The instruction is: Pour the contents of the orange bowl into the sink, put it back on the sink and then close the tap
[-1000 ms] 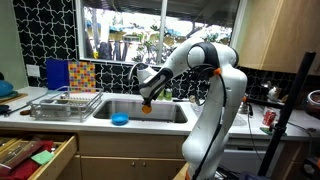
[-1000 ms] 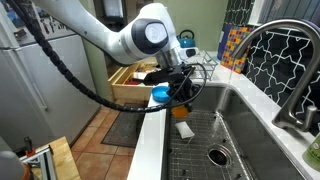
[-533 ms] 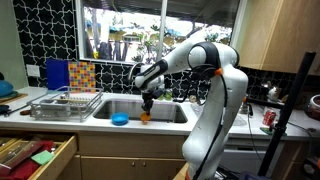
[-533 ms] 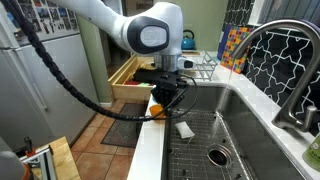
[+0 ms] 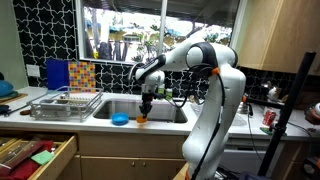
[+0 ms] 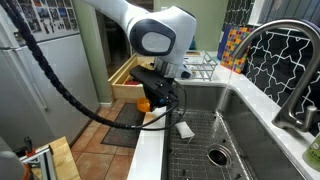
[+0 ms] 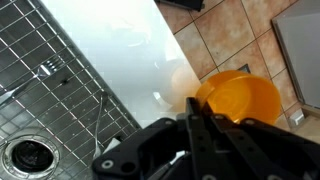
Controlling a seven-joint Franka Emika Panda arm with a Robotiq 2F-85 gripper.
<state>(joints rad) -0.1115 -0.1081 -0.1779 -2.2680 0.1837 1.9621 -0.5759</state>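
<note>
In an exterior view, the gooseneck tap (image 6: 290, 112) stands nearest, arching over the sink (image 6: 245, 120). The sink floor carries a wire grid (image 6: 200, 147) and a drain (image 6: 217, 156). Beyond the basin, at the front strip of the bench (image 7: 110, 45), the gripper (image 7: 190, 118) is pressed together on the rim of the orange bowl (image 7: 245, 100). The bowl sits low at the bench's outer edge; the jaws have hold of it. A blue bowl (image 5: 120, 119) lies near it. A dish rack (image 6: 200, 68) stands farthest.
</note>
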